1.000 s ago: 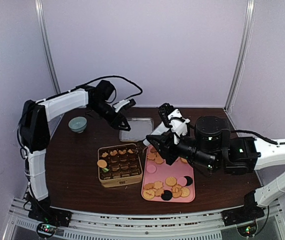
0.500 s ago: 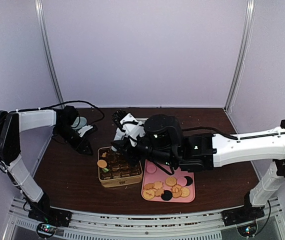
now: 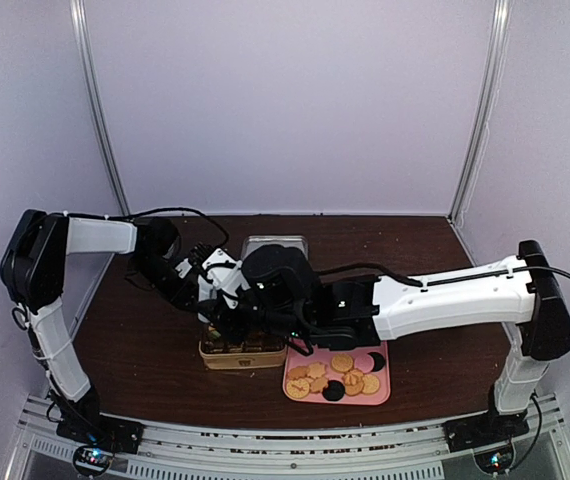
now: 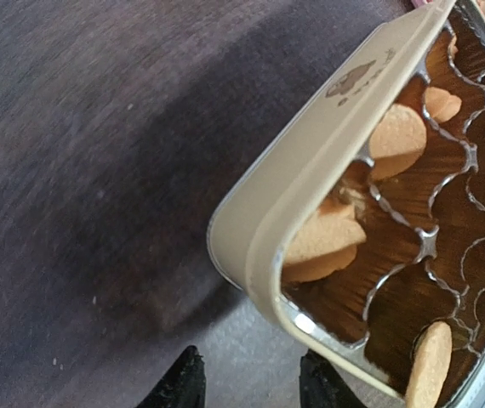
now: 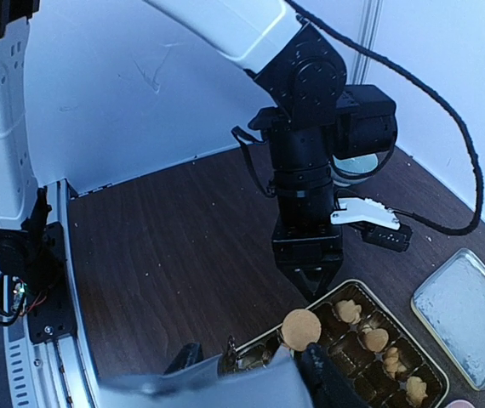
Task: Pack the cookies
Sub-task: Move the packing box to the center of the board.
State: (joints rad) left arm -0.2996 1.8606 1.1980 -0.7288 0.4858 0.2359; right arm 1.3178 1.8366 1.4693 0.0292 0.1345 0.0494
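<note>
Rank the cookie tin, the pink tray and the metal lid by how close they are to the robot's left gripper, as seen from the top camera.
1. the cookie tin: the left gripper is right at its far left corner.
2. the metal lid: at the back, off to the right.
3. the pink tray: front right, beyond the tin.

1. Top view: right arm covers most of the tin and the far end of the pink tray.
2. Left wrist: left gripper cut off at the bottom edge, only fingertips show; tin runs off the right edge.
3. Right wrist: pale blur between the fingers of the right gripper. Can't identify it, grip unclear.
4. Lid clipped by the right edge.
</note>
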